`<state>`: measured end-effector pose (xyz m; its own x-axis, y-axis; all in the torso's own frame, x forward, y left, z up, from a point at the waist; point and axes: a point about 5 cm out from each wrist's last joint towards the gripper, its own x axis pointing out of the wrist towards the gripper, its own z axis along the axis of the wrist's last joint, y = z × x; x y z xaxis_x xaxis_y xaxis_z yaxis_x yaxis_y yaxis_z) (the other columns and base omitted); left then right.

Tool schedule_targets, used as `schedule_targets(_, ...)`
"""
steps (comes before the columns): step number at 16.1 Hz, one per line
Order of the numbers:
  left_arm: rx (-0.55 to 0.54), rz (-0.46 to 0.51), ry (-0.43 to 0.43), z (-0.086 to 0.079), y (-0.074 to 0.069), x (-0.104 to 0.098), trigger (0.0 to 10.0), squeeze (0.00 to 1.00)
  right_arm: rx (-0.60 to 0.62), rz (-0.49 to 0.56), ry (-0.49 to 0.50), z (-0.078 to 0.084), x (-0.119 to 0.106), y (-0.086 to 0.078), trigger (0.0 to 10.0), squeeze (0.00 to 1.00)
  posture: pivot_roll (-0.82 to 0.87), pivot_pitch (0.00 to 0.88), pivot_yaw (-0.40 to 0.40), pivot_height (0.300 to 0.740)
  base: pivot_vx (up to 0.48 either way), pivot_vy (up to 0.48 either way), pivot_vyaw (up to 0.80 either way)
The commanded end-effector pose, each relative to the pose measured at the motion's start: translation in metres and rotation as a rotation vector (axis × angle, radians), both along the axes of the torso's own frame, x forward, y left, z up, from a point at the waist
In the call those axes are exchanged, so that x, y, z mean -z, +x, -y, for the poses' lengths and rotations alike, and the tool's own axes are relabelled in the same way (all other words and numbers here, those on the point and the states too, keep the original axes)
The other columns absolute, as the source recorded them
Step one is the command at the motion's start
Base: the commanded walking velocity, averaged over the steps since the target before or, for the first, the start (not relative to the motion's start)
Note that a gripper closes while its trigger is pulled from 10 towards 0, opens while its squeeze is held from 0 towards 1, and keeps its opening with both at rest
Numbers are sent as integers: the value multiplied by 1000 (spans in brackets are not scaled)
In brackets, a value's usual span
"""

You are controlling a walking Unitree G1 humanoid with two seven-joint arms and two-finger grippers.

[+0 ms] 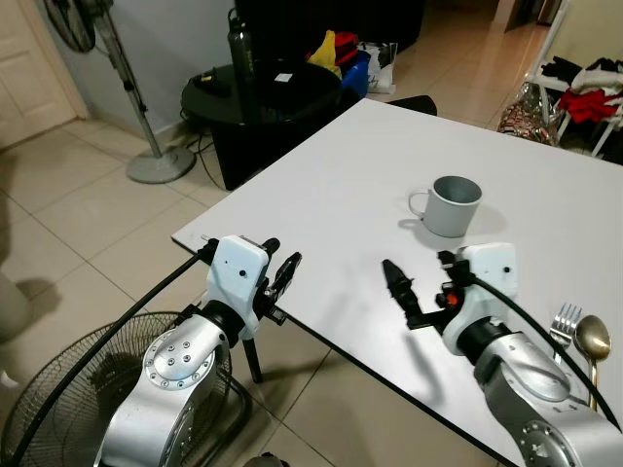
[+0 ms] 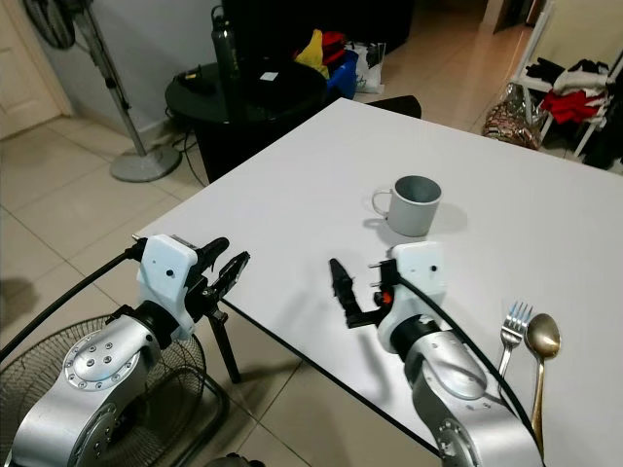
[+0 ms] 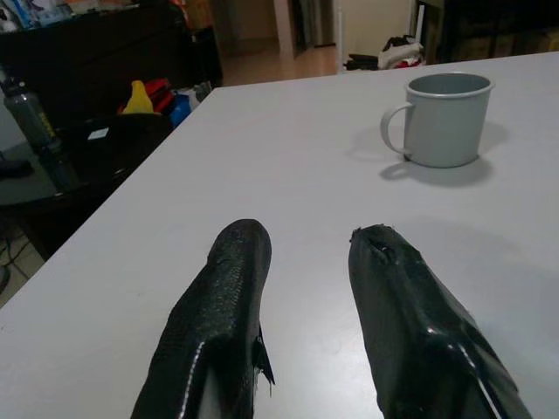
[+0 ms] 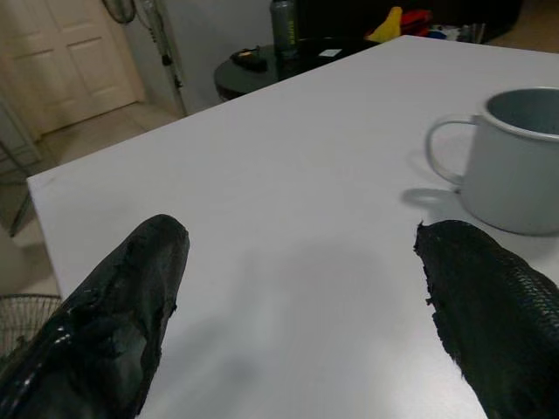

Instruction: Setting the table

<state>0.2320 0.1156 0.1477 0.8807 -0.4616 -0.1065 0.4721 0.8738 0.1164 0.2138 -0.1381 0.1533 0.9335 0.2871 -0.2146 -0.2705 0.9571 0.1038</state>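
— Where does the mug stand?

— A grey enamel mug [image 1: 455, 204] stands upright on the white desk [image 1: 341, 165], ahead of the right claw [image 1: 421, 284] and a little to its outer side, handle toward the robot's left. Bare desk lies between mug and claw; they are near but apart.

— And the cutlery?

— A fork [image 1: 565, 324] and a spoon [image 1: 592, 341] lie side by side at the desk's near edge, on the outer side of the right claw, beside the silver forearm. The spoon is the farther out of the two.

— How do the claws stand?

— The right claw hovers over the desk with its black fingers [image 4: 131, 305] spread wide, holding nothing. The left claw [image 1: 277, 268] sits at the desk's near corner, its fingers [image 3: 223, 323] parted by a narrow gap, also empty. The mug is well ahead of it and toward the robot's right.

— What surrounds the desk?

— Beyond the left claw stands a round black side table [image 1: 258, 92] carrying a dark bottle [image 1: 239, 49], with a pedestal fan [image 1: 127, 88] on the tiled floor beside it. A second fan's wire cage [image 1: 58, 389] sits on the floor under the left arm. Red and yellow items [image 1: 336, 49] lie behind the side table; clothes hang on a rack [image 1: 589, 92] far beyond the right claw.
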Motion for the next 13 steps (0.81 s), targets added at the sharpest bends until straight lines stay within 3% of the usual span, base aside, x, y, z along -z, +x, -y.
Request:
schedule_targets(1, -12, 0, 14, -3, 1, -1, 10000, 0, 3, 5, -4, 0, 0, 1, 10000, 0, 106, 0, 50, 740, 0, 0, 0)
schedule_targets(4, -11, 2, 15, -3, 2, -1, 10000, 0, 4, 1, -4, 0, 1, 1, 10000, 0, 106, 0, 50, 740, 0, 0, 0)
schedule_targets(13, -16, 5, 16, -4, 3, -2, 10000, 0, 5, -7, -6, 0, 2, 2, 10000, 0, 107, 0, 51, 740, -280, 0, 0)
